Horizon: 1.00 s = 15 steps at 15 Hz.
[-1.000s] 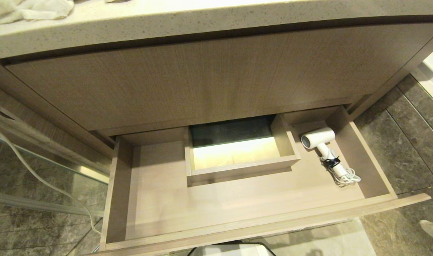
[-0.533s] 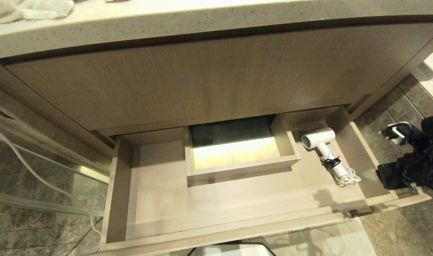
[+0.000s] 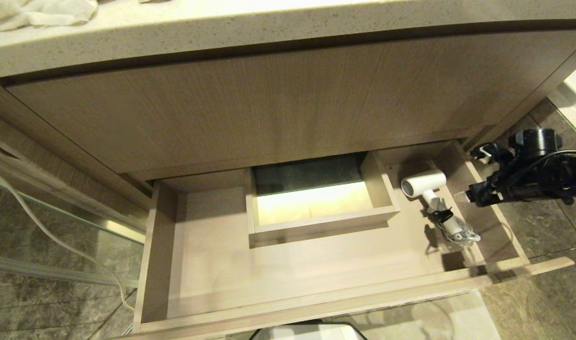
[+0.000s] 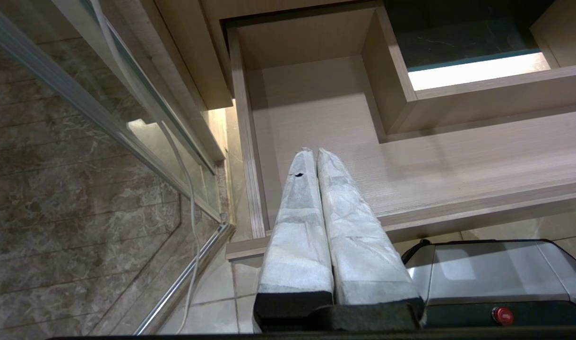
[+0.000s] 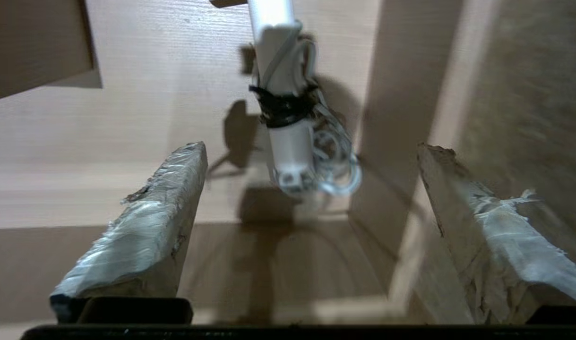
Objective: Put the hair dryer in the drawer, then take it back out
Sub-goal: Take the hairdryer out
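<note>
Countertop (image 3: 278, 28) of speckled stone fills the top of your head view, with a white cloth towel (image 3: 37, 12) bunched at its far left corner and a tall wood-grain front panel (image 3: 269, 108) closed beneath it. Below that you have the drawer (image 3: 316, 302) pulled wide out, its boxed cutout (image 3: 316, 222) standing mid-back and showing dark floor and a bright patch through it. Grey stone floor tiles (image 3: 533, 226) lie to the drawer's right, a white cable (image 3: 56, 236) trails down along the glass on the left. Your right arm reaches in from the right edge over the drawer's right wall, and the right gripper (image 3: 467, 177) hangs just beside the hair dryer with its padded fingers (image 5: 141, 226) spread wide and nothing between them. Your left gripper (image 4: 314, 153) is held back, pointing toward the drawer's front left corner, its two wrapped fingers pressed together and empty. The hair dryer (image 3: 425, 183) lies flat on the drawer bottom in the right back section, barrel toward the cutout, handle pointing to the front, and its white cord (image 3: 460, 233) is bundled against the handle by a black tie (image 3: 441, 216).
</note>
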Available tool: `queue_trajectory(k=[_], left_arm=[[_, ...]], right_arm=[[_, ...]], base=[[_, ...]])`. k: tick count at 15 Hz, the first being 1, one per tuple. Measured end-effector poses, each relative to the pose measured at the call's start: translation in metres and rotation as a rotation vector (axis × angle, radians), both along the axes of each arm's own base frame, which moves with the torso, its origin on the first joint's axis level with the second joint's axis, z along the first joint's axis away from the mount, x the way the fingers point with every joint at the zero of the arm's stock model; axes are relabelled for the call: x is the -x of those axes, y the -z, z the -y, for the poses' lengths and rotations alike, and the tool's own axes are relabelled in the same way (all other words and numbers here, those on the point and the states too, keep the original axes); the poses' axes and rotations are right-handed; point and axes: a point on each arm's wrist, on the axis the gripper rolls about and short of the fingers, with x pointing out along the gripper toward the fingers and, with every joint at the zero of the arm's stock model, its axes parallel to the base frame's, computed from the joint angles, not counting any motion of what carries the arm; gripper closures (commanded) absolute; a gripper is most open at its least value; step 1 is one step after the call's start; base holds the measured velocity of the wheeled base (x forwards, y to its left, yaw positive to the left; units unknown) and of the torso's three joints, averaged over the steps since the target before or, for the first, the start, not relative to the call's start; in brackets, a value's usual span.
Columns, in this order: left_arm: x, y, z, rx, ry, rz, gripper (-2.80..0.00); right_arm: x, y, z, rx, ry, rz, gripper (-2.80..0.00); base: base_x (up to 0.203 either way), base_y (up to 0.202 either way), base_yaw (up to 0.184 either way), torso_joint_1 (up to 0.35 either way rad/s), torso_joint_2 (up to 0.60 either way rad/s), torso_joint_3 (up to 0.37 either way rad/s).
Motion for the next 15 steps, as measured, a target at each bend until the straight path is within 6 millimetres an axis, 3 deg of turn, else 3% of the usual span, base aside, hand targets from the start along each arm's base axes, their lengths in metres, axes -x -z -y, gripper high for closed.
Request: queue_trajectory(k=[6, 11, 15], left_arm=[[0.0, 0.0, 0.0, 0.0, 0.0, 0.0, 0.0], [0.0, 0.0, 0.0, 0.0, 0.0, 0.0, 0.0], [0.0, 0.0, 0.0, 0.0, 0.0, 0.0, 0.0]], right_arm=[[-0.054, 0.042, 0.018, -0.093, -0.069, 0.008, -2.8], [-0.066, 0.077, 0.021, -0.111, -0.068, -0.045, -2.8], [-0.078, 0.087, 0.023, -0.103, -0.069, -0.007, -2.8]], base=[[0.0, 0.0, 0.0, 0.0, 0.0, 0.0], [0.0, 0.0, 0.0, 0.0, 0.0, 0.0], [0.0, 0.0, 0.0, 0.0, 0.0, 0.0]])
